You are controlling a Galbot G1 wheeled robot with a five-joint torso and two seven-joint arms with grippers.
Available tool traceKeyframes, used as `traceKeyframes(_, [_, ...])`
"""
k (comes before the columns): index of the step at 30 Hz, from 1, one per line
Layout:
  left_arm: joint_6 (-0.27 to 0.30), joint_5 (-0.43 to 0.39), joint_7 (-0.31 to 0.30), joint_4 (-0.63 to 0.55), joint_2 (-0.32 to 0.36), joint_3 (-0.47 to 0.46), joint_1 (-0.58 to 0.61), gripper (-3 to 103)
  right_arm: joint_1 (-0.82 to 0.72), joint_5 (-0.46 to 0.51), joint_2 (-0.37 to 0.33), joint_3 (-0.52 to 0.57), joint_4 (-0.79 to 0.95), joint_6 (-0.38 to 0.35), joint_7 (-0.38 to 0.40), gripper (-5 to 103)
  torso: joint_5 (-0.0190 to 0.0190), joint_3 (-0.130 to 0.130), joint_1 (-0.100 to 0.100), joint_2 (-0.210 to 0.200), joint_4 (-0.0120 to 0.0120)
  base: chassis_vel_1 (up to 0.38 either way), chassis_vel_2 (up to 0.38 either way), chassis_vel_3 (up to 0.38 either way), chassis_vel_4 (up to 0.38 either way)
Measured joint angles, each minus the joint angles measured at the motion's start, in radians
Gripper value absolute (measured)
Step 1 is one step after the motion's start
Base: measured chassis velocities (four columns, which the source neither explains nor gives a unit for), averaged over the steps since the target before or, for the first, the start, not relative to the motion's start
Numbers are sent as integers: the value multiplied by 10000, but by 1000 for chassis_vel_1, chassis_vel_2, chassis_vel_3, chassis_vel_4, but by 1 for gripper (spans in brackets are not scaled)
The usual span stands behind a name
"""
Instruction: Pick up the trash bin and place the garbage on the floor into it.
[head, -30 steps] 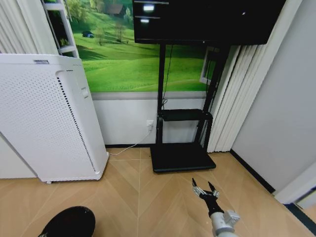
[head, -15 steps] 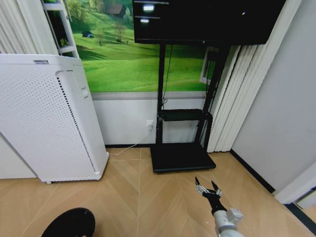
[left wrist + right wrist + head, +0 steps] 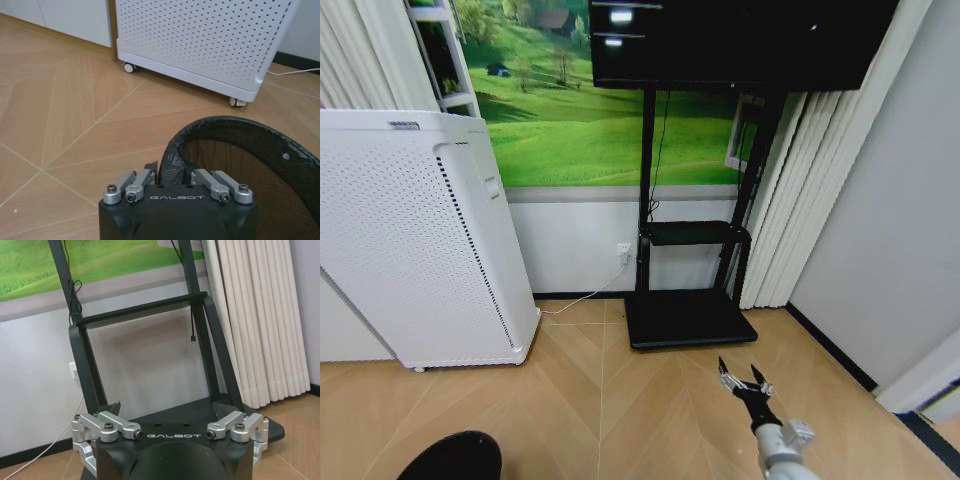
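The trash bin is slipping lower and to the left at the bottom edge of the head view compared with a second ago, when more of its dark round rim showed, while the room behind stays put, so it is the bin that moves and not the camera. The left wrist view tells why: the left gripper is opening at the bin's rim, its fingers loosening around the black mesh and the liner there, with the floor and the white perforated appliance beyond. So the pick-up looks done and the bin is being released. Over on the right, the right gripper has drifted slightly right and forward over the wooden floor, jaws spread wide with nothing between them, pointing toward the black TV stand. No garbage is in view at this moment, so my read is that the collecting half of the job hasn't started: bin at hand, free gripper ready.
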Motion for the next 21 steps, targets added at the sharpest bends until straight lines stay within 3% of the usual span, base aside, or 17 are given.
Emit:
traceKeyframes(1, [0,0,0,0,0,0,0,28,0,0,0,0,0,0,0,100,0,0,0,0,0,0,0,0,0])
traceKeyframes(6, [-121,-47,-28,95,-249,-228,321,51,383,69,-64,-30,-247,-60,3,100,0,0,0,0,2,0,0,0,0])
traceKeyframes(9, [-180,-64,-26,132,-309,-289,393,56,423,70,-25,-48,-300,-65,3,100,0,0,0,0,2,0,0,0,0])
traceKeyframes(12, [-371,3,69,178,-423,-395,479,73,396,60,94,-66,-433,-58,-1,100,1,0,0,0,2,0,0,0,0])
traceKeyframes(16, [-678,54,196,114,-487,-403,338,84,317,53,116,-54,-459,6,-10,100,1,0,1,0,3,0,0,0,0])
traceKeyframes(17, [-1064,75,326,47,-501,-398,135,89,234,46,109,-12,-446,62,-18,100,0,0,0,0,3,0,0,0,0])
traceKeyframes(18, [-1064,75,326,47,-501,-398,135,89,234,46,109,-12,-446,62,-18,100,0,0,0,0,3,0,0,0,0])
traceKeyframes(20, [-2045,611,617,-179,-479,-384,-522,98,29,44,75,215,-234,97,-50,100,0,0,0,0,0,0,0,0,0])
traceKeyframes(21, [-2243,886,710,-309,-445,-377,-704,100,-86,45,67,334,-98,98,-59,100,-2,1,0,0,1,0,0,0,0])
